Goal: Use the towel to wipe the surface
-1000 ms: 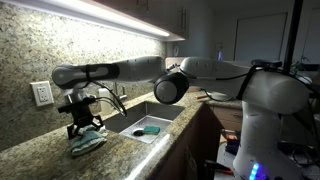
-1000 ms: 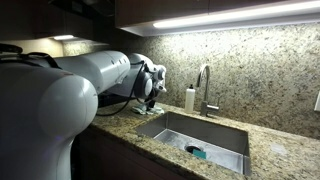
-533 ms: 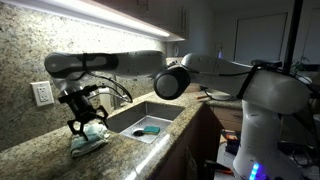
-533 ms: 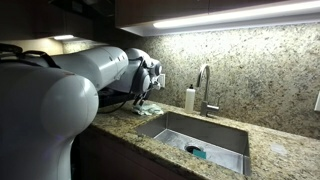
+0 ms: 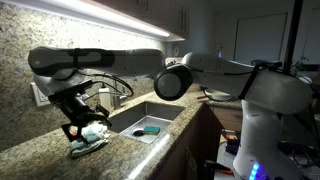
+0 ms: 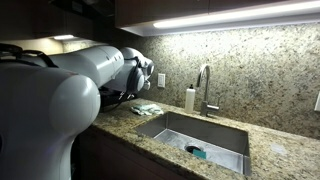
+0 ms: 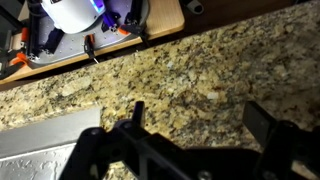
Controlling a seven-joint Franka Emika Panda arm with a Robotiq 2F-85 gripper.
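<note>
A crumpled white and teal towel (image 5: 92, 139) lies on the granite counter (image 5: 40, 150) left of the sink; it also shows beside the arm as a pale towel (image 6: 147, 109). My gripper (image 5: 76, 126) hangs just above and to the left of it, open, holding nothing. In the wrist view the gripper (image 7: 200, 125) has both dark fingers (image 7: 268, 128) spread wide over bare granite (image 7: 190, 70), and the towel is out of that view. In an exterior view the arm's bulk hides the jaws.
A steel sink (image 5: 128, 122) holds a teal item (image 5: 150, 130), seen too as the sink (image 6: 225, 133) with the item (image 6: 197, 152). A faucet (image 6: 207, 85) and soap bottle (image 6: 189, 98) stand behind it. An outlet (image 5: 40, 95) sits on the backsplash.
The jaws have opened and let go of the towel, which stays on the counter. The gripper has lifted off it and swung to the left.
</note>
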